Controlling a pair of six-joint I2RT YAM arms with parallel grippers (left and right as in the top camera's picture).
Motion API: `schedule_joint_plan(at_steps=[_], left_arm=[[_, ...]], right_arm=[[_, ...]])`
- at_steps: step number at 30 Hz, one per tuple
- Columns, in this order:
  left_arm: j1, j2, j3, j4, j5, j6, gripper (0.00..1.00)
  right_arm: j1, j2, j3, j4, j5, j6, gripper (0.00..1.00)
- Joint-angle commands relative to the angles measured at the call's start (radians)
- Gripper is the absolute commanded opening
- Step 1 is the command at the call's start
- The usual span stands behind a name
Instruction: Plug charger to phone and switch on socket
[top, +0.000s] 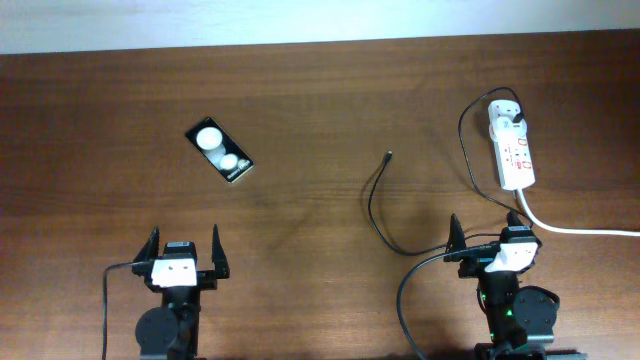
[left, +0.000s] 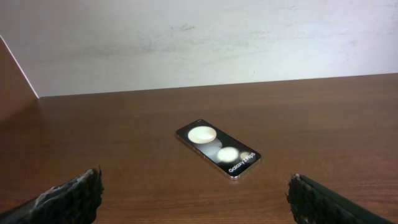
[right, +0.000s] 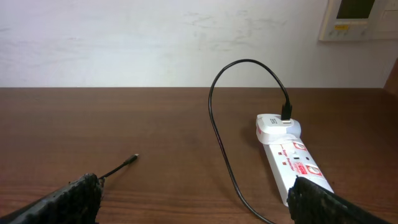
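Observation:
The phone lies flat and slanted at the left middle of the table, two white round spots up; it also shows in the left wrist view, well ahead of my left gripper, which is open and empty. The socket is a white power strip at the far right, also in the right wrist view. The charger's cable runs from a white adapter plugged into the strip, loops across the table, and ends in a free plug tip, seen too in the right wrist view. My right gripper is open and empty.
The strip's thick white cord runs off the right edge. Both grippers hover above the table's front part with black wires trailing. A pale wall stands behind the table.

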Motion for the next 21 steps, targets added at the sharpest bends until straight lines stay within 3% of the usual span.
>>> schedule_joint_plan(at_steps=[1, 11, 14, 21], left_arm=[[0.000, -0.002, -0.002, -0.005, 0.010, 0.016, 0.99], [0.000, -0.002, -0.002, 0.014, 0.013, 0.014, 0.99], [-0.001, -0.002, 0.003, 0.036, 0.116, -0.003, 0.99], [-0.001, 0.137, 0.168, -0.046, 0.115, -0.019, 0.99]], right_arm=[[0.012, -0.010, -0.010, 0.002, 0.009, -0.004, 0.99], [0.012, -0.010, -0.010, 0.002, 0.009, -0.004, 0.99], [0.012, -0.010, -0.010, 0.002, 0.009, -0.004, 0.99], [0.012, -0.010, -0.010, 0.002, 0.009, -0.004, 0.99]])
